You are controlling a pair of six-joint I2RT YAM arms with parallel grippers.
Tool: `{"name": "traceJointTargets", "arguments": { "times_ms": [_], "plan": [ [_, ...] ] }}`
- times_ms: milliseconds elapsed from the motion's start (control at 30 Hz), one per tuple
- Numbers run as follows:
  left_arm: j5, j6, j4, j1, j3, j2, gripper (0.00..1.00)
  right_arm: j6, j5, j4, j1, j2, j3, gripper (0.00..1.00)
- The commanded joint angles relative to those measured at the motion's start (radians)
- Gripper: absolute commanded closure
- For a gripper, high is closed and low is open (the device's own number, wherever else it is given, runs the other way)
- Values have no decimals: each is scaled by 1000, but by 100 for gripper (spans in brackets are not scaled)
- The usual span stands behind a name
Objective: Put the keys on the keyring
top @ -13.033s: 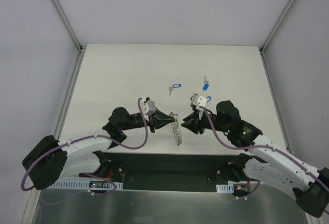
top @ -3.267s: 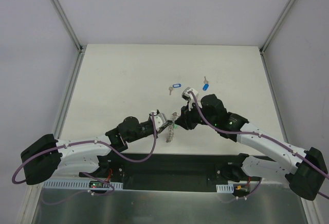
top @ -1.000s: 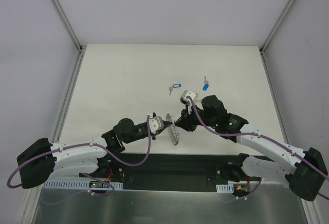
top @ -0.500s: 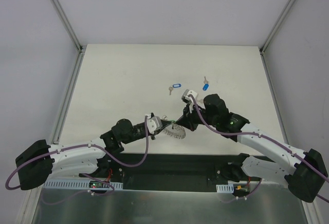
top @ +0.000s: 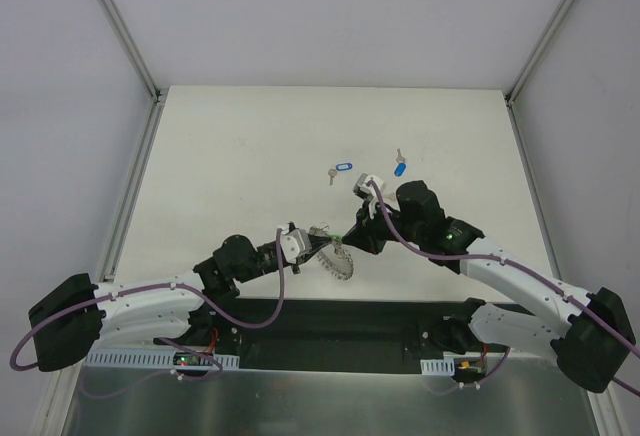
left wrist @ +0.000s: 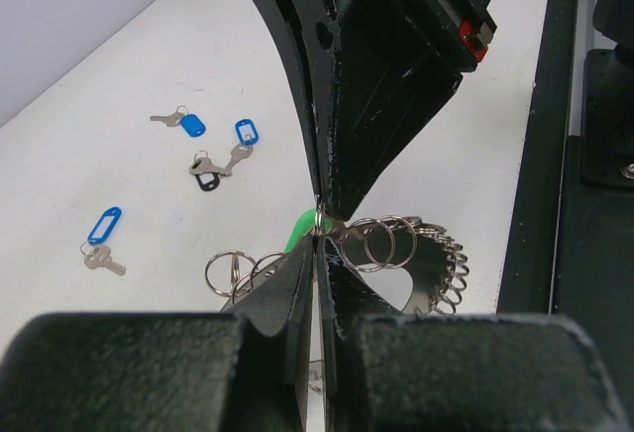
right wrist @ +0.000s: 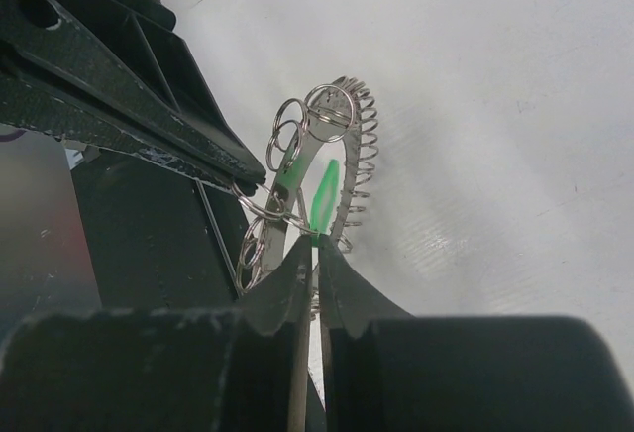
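The keyring hangs between both grippers above the table's near edge, its face partly turned up. My left gripper is shut on a small ring at its rim; the wrist view shows the jaws closed beside the keyring. My right gripper is shut on the green-tagged key, its tips touching the keyring. The green tag also shows in the left wrist view. Blue-tagged keys lie on the table.
In the left wrist view three blue-tagged keys lie on the white table, with a dark small ring and key between them. A black strip runs along the near edge by the arm bases.
The keyring has turned from edge-on to showing its face. My left gripper has drawn slightly left and nearer. The right arm has barely moved.
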Motion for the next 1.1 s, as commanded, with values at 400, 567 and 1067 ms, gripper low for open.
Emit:
{"name": "traceJointTargets", "arguments": {
  "times_ms": [400, 567, 1067],
  "plan": [
    [61, 11, 107, -11, 11, 15, 100, -121, -97, -20, -13, -63, 29, 62],
    [72, 8, 113, -10, 15, 16, 100, -130, -132, -11, -15, -27, 37, 64],
    [75, 5, 128, -10, 12, 7, 100, -152, -186, 12, -13, 13, 31, 94]
  ]
}}
